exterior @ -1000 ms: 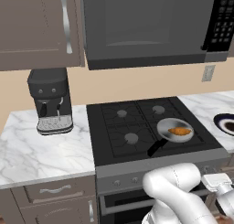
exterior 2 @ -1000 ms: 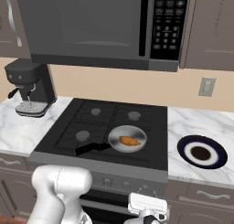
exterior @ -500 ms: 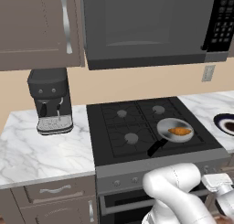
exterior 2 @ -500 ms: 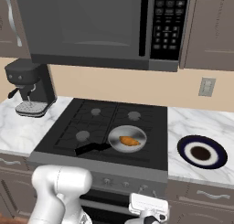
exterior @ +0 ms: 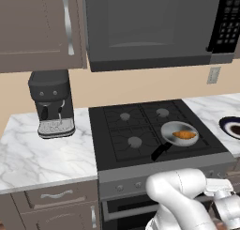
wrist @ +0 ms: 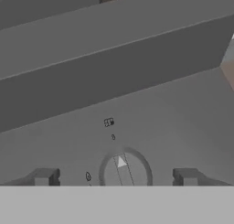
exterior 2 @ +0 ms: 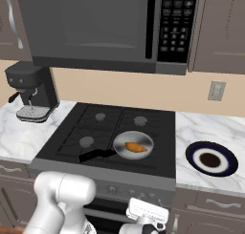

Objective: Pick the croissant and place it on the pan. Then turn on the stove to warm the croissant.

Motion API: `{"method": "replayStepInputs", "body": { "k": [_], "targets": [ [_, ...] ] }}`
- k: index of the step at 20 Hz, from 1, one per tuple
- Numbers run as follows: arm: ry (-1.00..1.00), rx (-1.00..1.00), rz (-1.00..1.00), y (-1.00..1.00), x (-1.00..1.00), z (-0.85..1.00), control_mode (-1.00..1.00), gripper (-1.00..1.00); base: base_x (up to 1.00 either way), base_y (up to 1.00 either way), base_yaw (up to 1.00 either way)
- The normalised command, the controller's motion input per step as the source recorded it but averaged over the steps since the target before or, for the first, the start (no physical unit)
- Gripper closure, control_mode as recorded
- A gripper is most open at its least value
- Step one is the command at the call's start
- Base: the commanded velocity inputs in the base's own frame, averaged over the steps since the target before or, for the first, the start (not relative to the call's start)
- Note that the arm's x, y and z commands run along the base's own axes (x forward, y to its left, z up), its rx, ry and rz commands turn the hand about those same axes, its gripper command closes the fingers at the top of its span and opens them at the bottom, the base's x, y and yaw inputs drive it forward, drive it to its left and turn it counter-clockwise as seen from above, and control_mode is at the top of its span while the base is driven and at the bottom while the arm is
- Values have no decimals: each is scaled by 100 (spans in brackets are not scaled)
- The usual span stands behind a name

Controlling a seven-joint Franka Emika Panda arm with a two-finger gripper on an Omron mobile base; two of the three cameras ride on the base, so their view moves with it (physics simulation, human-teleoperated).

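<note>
The golden croissant lies inside the silver pan, which rests on the front right burner of the black stove. The pan's black handle points toward the front left. My gripper is low, in front of the stove's grey front panel. In the hand view it is open, its two fingertips standing wide on either side of a round grey knob with a white pointer mark. Neither fingertip touches the knob.
A black coffee machine stands on the marble counter left of the stove. A dark blue-rimmed plate sits on the counter to the right. The dark microwave hangs above the cooktop.
</note>
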Motion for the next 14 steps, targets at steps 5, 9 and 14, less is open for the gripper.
{"method": "replayStepInputs", "body": {
  "k": [5,9,14],
  "targets": [
    [0,0,-11,8,16,0,-100,-100,0,0,0],
    [3,0,-6,0,30,0,-100,100,0,0,0],
    [3,0,-3,-7,29,0,-100,100,0,0,0]
  ]
}}
